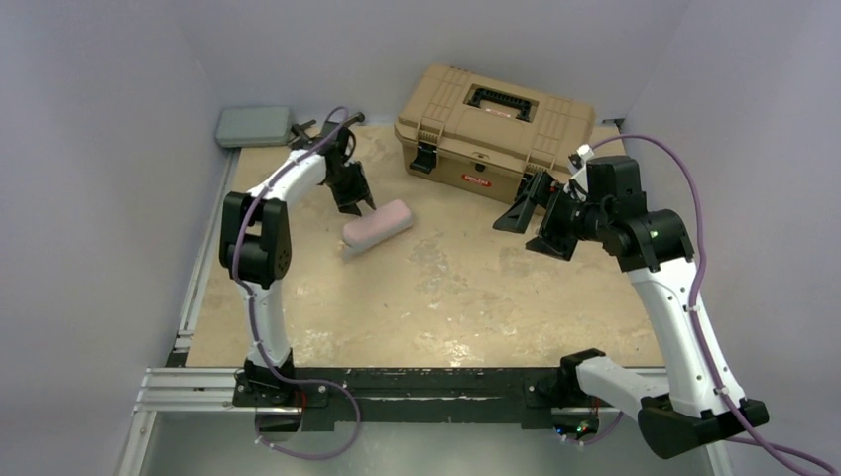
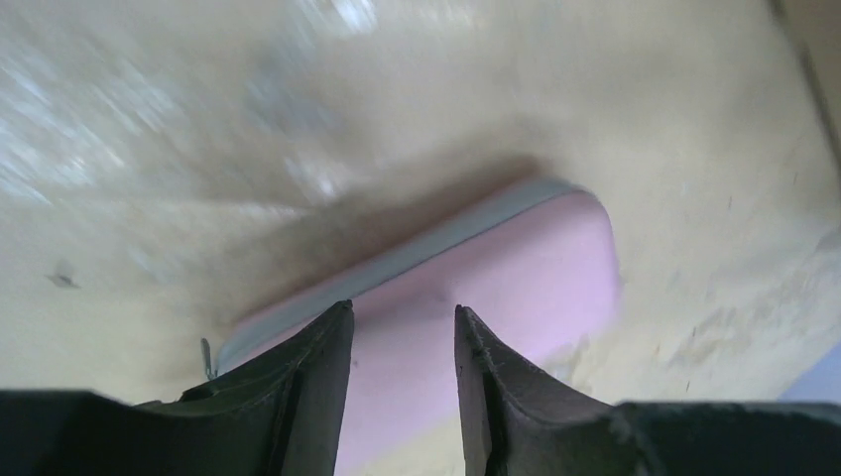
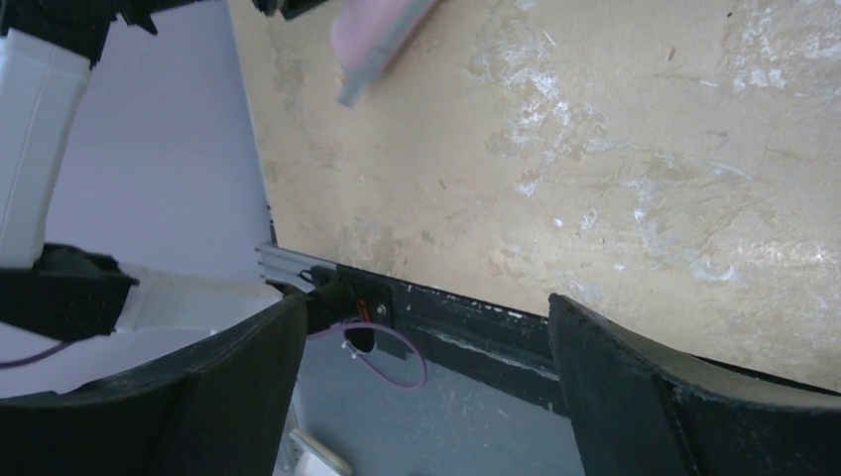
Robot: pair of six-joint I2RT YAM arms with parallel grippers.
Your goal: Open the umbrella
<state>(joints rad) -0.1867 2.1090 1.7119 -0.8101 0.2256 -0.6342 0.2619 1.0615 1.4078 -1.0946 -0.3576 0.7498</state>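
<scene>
Two tools hang over the counter (image 1: 446, 297). At left of centre, the left tool (image 2: 402, 309) sits at the pink umbrella (image 2: 536, 268) with jaws partway apart; I cannot tell whether it pinches the umbrella. Further right, the right tool (image 3: 426, 297) is spread wide and holds nothing, just in front of the tan toolbox (image 1: 496, 129).

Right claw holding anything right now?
No, the right claw stands wide open in its wrist view, with nothing between its fingers.
</scene>
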